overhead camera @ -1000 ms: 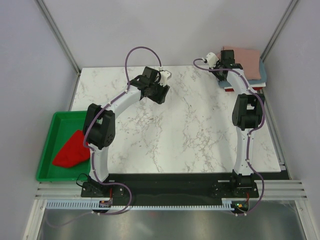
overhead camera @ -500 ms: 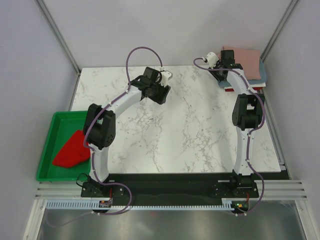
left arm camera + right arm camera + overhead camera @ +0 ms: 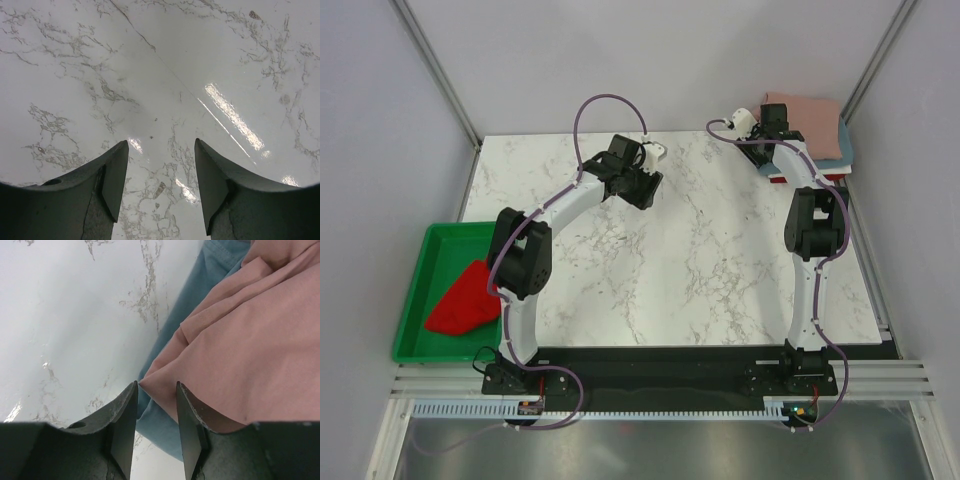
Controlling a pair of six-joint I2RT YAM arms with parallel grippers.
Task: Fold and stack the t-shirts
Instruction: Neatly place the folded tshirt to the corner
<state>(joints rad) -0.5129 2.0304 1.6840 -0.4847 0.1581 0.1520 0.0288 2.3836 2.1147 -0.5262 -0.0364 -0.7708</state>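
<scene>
A folded dusty-pink t-shirt [image 3: 807, 117] lies on top of a grey-blue t-shirt [image 3: 841, 156] at the table's back right corner. My right gripper [image 3: 778, 126] is at the stack's left edge. In the right wrist view its jaws [image 3: 156, 388] stand apart, and a corner of the pink shirt [image 3: 250, 340] pokes between them, over the grey-blue shirt [image 3: 195, 295]. A bright red t-shirt [image 3: 461, 299] lies crumpled in the green tray [image 3: 412, 300]. My left gripper [image 3: 642, 186] hovers open over bare marble [image 3: 161, 146], with nothing between its fingers.
A thin red edge [image 3: 778, 178] shows under the stack, beside the right arm. The green tray sits off the table's left front edge. Grey walls and metal frame posts close in the table at the back and sides.
The right gripper's jaws have parted at the pink shirt's corner and the arm lowered slightly. The left arm has barely moved.
</scene>
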